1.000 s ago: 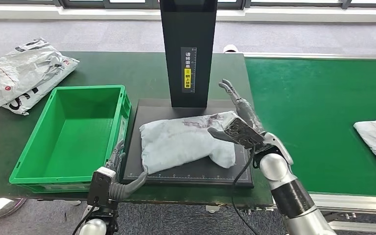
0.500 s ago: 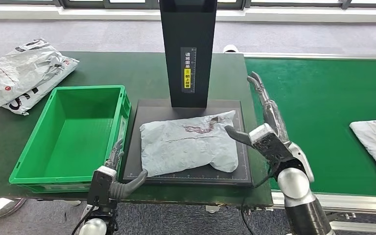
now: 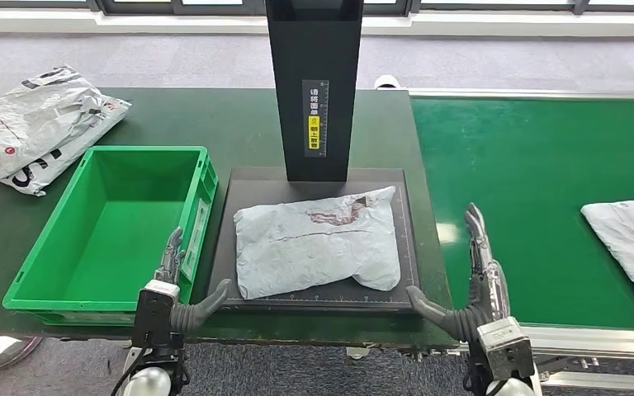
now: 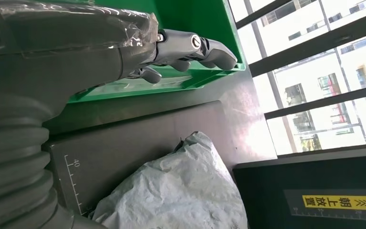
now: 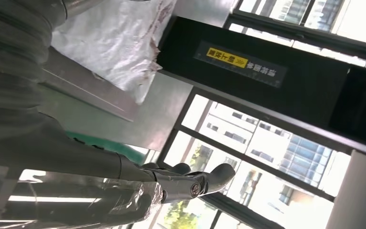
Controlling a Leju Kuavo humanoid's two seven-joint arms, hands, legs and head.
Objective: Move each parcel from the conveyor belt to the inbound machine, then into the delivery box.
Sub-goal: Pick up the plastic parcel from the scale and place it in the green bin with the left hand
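A dark green counter [image 3: 215,124] fills the left side, and a bright green conveyor belt [image 3: 537,173] runs along its right. On the counter stands the inbound machine [image 3: 315,91], a tall black column rising from a flat black platform [image 3: 239,239] with ruler marks along its edges. To the platform's left sits an open green delivery box [image 3: 37,285] with nothing inside it. A crumpled pale grey parcel [image 3: 318,241] lies flat on the platform, in front of the column. A second pale parcel [image 3: 631,239] rests on the belt at the far right edge. A heap of white plastic mailers [image 3: 37,124] lies at the counter's far left corner. The left robot hand [image 3: 173,289] hovers between box and platform, fingers spread, holding nothing. The right robot hand [image 3: 475,289] hangs near the counter's front right edge, fingers extended, also empty.
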